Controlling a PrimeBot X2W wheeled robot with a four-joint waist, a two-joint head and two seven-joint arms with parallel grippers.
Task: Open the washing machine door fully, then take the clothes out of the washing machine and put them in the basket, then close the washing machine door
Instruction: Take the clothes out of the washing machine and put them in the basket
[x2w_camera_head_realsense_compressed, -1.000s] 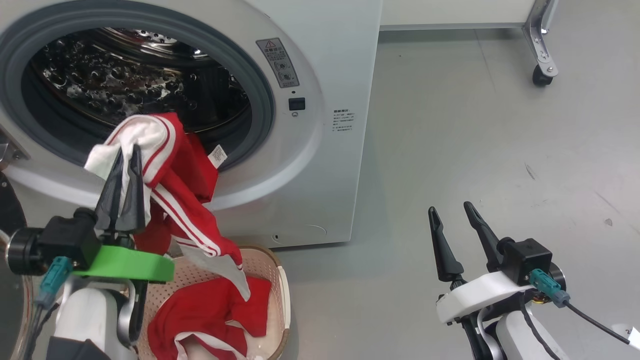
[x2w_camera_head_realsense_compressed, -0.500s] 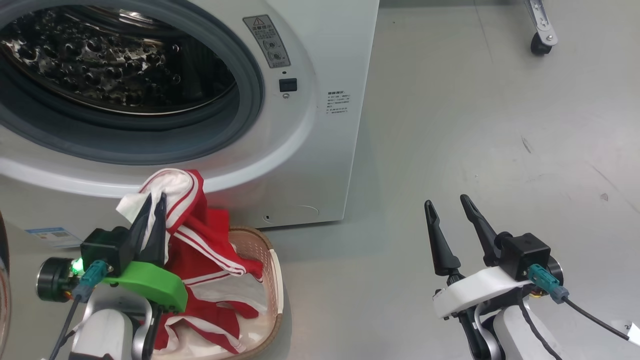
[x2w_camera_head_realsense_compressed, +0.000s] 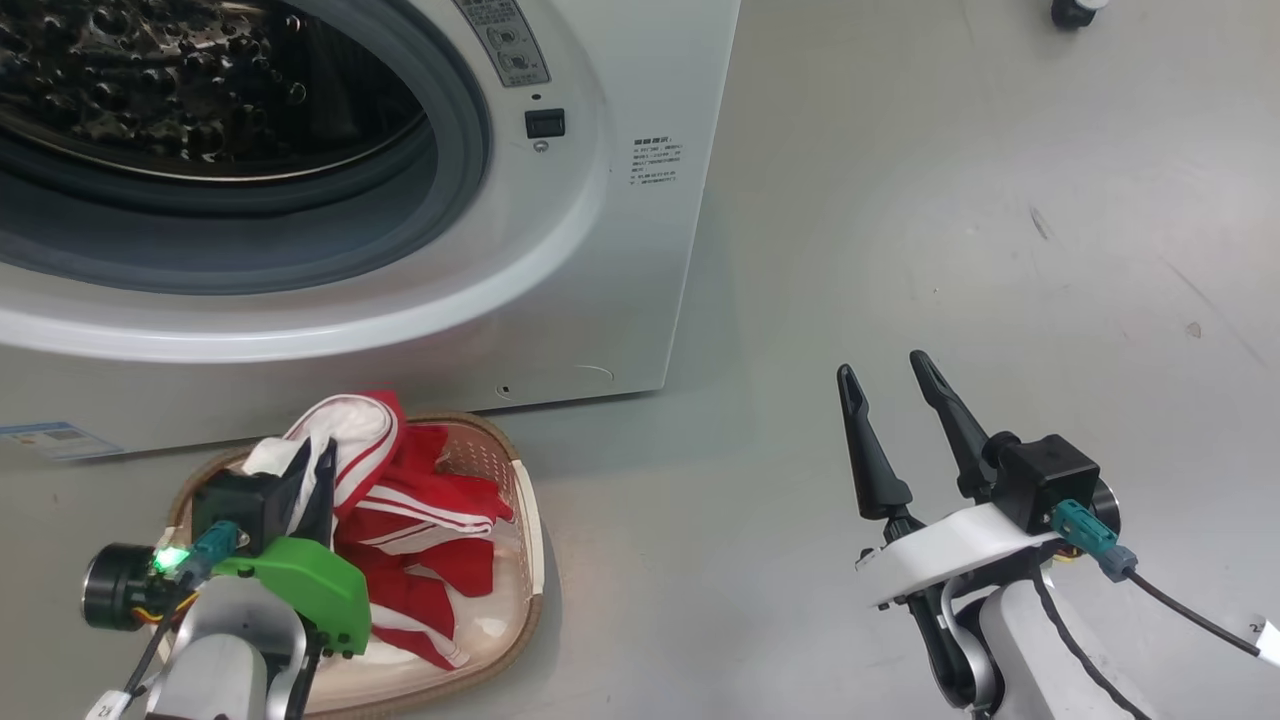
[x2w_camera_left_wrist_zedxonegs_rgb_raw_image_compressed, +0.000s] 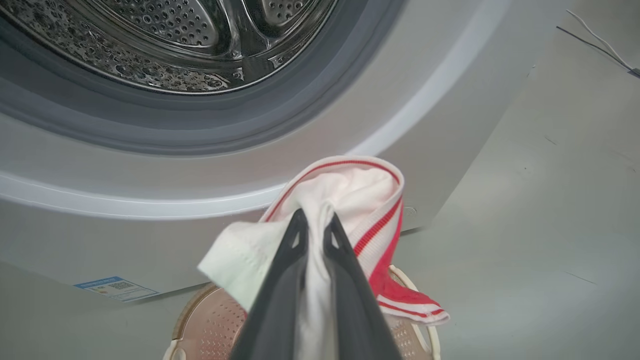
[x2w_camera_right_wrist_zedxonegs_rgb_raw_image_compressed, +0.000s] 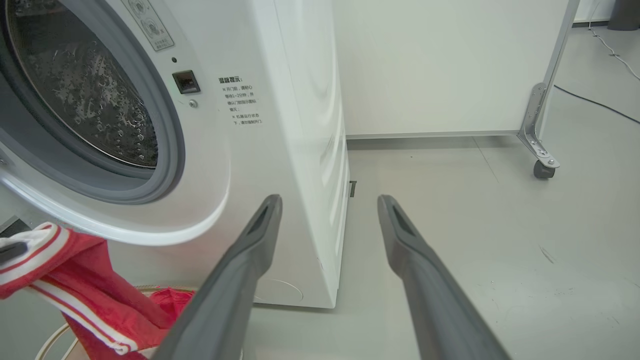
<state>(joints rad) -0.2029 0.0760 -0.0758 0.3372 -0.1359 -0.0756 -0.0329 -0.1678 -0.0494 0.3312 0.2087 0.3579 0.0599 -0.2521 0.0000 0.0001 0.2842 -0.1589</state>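
Note:
The white washing machine (x2w_camera_head_realsense_compressed: 620, 280) stands with its steel drum (x2w_camera_head_realsense_compressed: 180, 90) exposed; the washing machine door is out of view. On the floor in front of it sits the cream basket (x2w_camera_head_realsense_compressed: 528, 530), holding red-and-white clothes (x2w_camera_head_realsense_compressed: 420, 520). My left gripper (x2w_camera_head_realsense_compressed: 312, 462) is shut on a white fold of the clothes (x2w_camera_left_wrist_zedxonegs_rgb_raw_image_compressed: 345, 195), just above the basket's far-left part. In the left wrist view the fabric is pinched between the dark fingers (x2w_camera_left_wrist_zedxonegs_rgb_raw_image_compressed: 280, 280), over the basket (x2w_camera_left_wrist_zedxonegs_rgb_raw_image_compressed: 210, 320). My right gripper (x2w_camera_head_realsense_compressed: 888, 372) is open and holds nothing, over bare floor to the right.
Grey floor (x2w_camera_head_realsense_compressed: 950, 250) spreads to the right of the machine. A white panel on a metal leg with a caster (x2w_camera_right_wrist_zedxonegs_rgb_raw_image_compressed: 542, 170) stands behind, at the right. A blue label (x2w_camera_head_realsense_compressed: 45, 438) sits low on the machine's front.
My left gripper has come down from the drum's mouth with the red-and-white garment, which now hangs into the basket. The head camera has tilted downward. The right gripper is unchanged.

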